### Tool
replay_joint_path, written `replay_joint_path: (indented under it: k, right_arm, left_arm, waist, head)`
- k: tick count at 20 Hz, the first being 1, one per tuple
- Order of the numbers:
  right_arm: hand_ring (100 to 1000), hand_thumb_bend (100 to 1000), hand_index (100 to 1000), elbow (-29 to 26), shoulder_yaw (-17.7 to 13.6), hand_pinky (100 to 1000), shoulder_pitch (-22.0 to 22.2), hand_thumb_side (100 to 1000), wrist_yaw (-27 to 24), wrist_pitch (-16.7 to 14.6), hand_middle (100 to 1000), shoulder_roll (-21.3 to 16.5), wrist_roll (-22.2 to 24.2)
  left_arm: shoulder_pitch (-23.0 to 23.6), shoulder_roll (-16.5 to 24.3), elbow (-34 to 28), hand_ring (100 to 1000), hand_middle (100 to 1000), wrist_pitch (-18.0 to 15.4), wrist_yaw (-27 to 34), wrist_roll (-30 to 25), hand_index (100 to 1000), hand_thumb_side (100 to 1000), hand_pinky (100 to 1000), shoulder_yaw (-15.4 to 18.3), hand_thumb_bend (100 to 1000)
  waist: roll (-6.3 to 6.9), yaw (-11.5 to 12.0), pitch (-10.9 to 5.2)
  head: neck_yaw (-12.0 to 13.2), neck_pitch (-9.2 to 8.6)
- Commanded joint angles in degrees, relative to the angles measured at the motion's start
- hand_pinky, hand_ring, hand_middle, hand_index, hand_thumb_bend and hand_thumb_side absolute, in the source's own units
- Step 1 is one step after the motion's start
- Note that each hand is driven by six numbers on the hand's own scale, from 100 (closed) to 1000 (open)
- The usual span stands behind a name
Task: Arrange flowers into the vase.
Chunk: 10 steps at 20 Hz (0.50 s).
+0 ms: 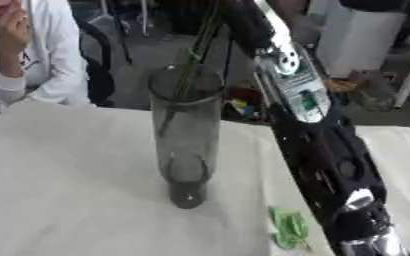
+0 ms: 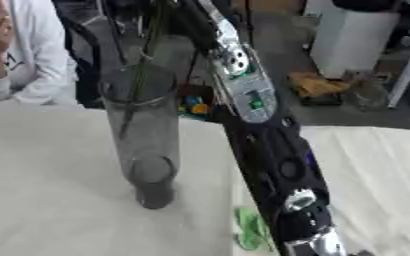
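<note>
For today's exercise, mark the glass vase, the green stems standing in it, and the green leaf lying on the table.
glass vase point(image 1: 187, 145), left eye view, on its side wall.
green stems point(image 1: 191, 60), left eye view, above the rim.
green leaf point(image 1: 290, 229), left eye view, on its middle.

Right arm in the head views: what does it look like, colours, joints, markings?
The right arm is a long, mostly black limb crossing the picture beside the vase. Its upper section carries a silver-white housing with a round perforated disc and a small green patch. Near the bottom edge sits a shiny silver joint. No loose cables show. Neither hand is in view.
</note>
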Motion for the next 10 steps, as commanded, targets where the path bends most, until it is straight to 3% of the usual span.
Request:
replay_joint_path:
  k: [1,10]
  right_arm:
    - [453,100,378,-0.26,0.26,336,-1.53,860,2.21,1.48,350,-1.61,0.38]
    - [478,100,403,0.10,1.03,349,-1.52,854,8.04,5.49,391,-2.37,3.79]
  left_arm:
    - [-0.28,0.53,-0.96,860,885,0.03,-0.21,-0.05,953,1000,793,0.43,100]
    - [-0.18,0.58,-0.96,861,885,0.05,-0.21,-0.05,954,1000,794,0.46,100]
  waist:
    - [0.58,0.00,-1.87]
    - [0.54,-0.31,-2.14]
  head:
    - [0.14,-0.10]
    - [0.43,0.17]
